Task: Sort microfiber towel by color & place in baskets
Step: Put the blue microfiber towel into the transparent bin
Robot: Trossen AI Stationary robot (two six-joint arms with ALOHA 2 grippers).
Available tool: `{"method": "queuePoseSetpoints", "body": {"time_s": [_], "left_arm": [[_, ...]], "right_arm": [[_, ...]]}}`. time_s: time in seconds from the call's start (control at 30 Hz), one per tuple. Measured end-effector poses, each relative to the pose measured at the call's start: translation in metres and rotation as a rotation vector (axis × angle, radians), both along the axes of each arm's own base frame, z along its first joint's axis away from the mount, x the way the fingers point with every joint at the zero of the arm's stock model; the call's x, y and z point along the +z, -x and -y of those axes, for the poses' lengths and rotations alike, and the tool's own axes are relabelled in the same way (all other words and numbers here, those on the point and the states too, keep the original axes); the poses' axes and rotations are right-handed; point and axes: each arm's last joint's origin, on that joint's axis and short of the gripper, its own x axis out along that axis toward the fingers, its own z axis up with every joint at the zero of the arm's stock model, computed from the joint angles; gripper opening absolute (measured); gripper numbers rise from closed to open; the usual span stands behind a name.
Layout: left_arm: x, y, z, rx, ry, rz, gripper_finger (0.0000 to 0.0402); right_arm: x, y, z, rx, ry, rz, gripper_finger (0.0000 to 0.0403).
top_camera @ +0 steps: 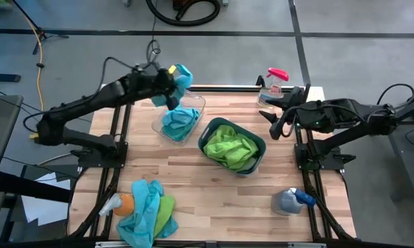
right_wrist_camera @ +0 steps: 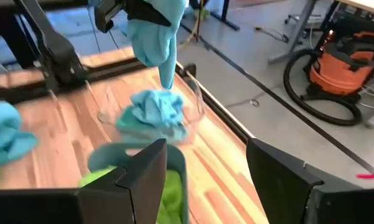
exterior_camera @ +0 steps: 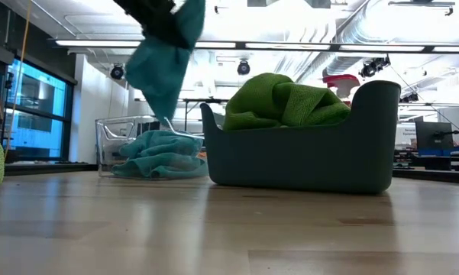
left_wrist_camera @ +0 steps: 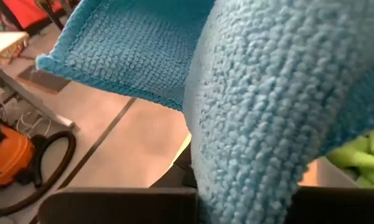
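A: What are the left fingers (top_camera: 173, 88) doing?

B: They are clamping fully closed on a turquoise towel (top_camera: 181, 76), holding it up over the far end of the clear basket (top_camera: 193, 102) near the desk's (top_camera: 213, 207) far edge. The cloth is hanging long-axis vertical, its lower tip pointing down toward the turquoise towels (exterior_camera: 159, 154) already lying in that basket (in the low view the tip is almost touching them, though I cannot tell if it is).

A: And the right fingers (top_camera: 277, 127)?

B: They are standing partly open, gripping nothing, hovering over the desk's right edge near the far right corner, just beside the pink-topped spray bottle (top_camera: 274, 81).

A: Where are the other cloths sitting?

B: Lime green towels (top_camera: 229, 147) are filling the dark teal-grey basket (top_camera: 257, 157) at the desk's middle, just beside the clear one. A mixed pile of turquoise and green towels (top_camera: 148, 212) is lying at the near left corner.
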Motion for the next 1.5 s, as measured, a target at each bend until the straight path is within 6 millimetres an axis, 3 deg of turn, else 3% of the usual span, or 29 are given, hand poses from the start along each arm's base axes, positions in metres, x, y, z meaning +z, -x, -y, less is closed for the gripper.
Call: {"method": "queuePoseSetpoints", "body": {"time_s": [0.3, 0.5, 0.73, 1.0, 1.2, 1.5], "left_arm": [[-0.039, -0.044, -0.024, 0.081, 0.122, 0.07, 0.0], [-0.077, -0.045, -0.022, 0.127, 0.216, 0.11, 0.0], [-0.116, -0.035, 0.001, 0.131, 0.28, 0.099, 0.0], [-0.136, -0.032, 0.017, -0.142, 0.189, -0.21, 0.0], [-0.149, -0.019, -0.002, -0.075, 0.271, -0.342, 0.0], [-0.147, -0.043, -0.028, -0.114, 0.397, -0.614, 0.0]], "right_arm": [[-0.011, 0.008, 0.001, 0.028, 0.005, -0.15, 0.0218], [-0.015, 0.016, 0.002, 0.043, -0.03, -0.2, 0.0218], [-0.015, 0.022, 0.003, -0.008, -0.111, -0.169, 0.0218], [-0.012, 0.018, 0.004, -0.102, -0.13, -0.075, 0.0218], [-0.011, 0.015, 0.003, -0.152, -0.197, -0.005, 0.0218], [-0.018, -0.002, 0.0, -0.17, -0.201, -0.033, 0.0218]]}}
